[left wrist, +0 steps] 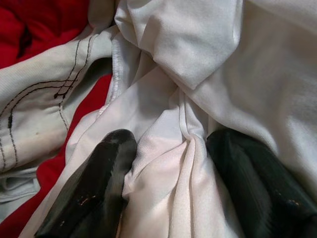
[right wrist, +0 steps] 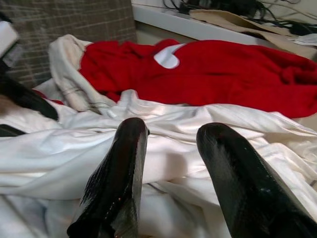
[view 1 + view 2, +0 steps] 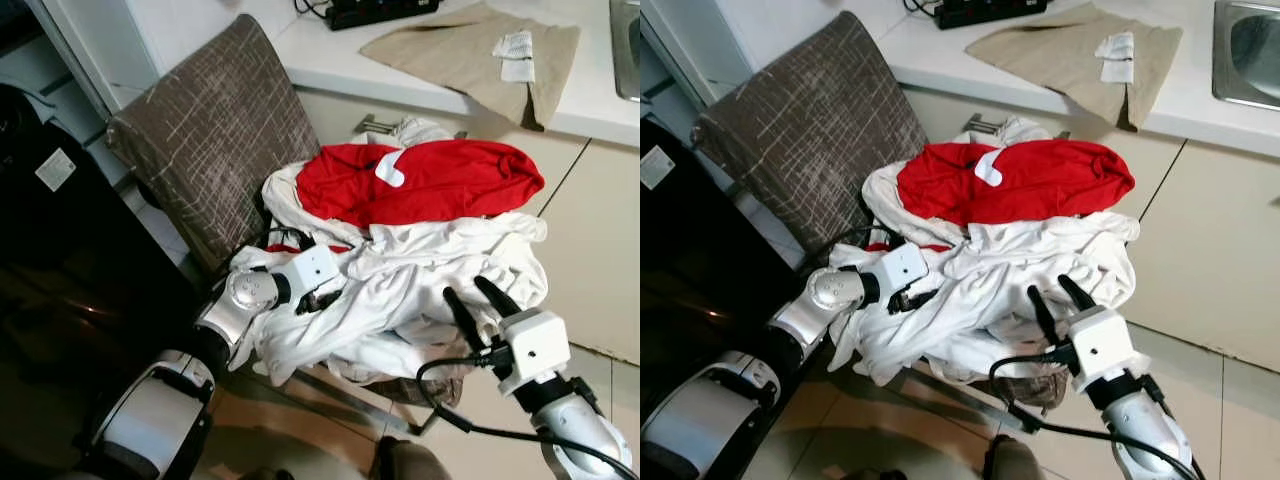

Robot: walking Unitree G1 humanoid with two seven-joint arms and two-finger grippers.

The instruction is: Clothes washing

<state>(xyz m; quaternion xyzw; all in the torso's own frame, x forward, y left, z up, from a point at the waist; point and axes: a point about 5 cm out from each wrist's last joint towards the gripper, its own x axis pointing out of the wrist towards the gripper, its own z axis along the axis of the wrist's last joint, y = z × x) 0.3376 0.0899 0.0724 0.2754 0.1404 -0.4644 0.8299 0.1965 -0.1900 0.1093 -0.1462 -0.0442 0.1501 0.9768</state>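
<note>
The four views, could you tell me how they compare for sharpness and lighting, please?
Left eye view: evenly lit and sharp, though the area left of the chair is deep in shadow. Left wrist view: white garment crisp, left gripper fingers soft-edged. Right wrist view: right gripper fingers glossy with glare, red garment slightly soft.

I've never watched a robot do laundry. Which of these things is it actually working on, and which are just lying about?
Part of the job:
white garments
red garment
left gripper, open over white cloth
right gripper, open beside the pile

Just lying about:
chair under the pile
beige cloth on the counter
power strip
</note>
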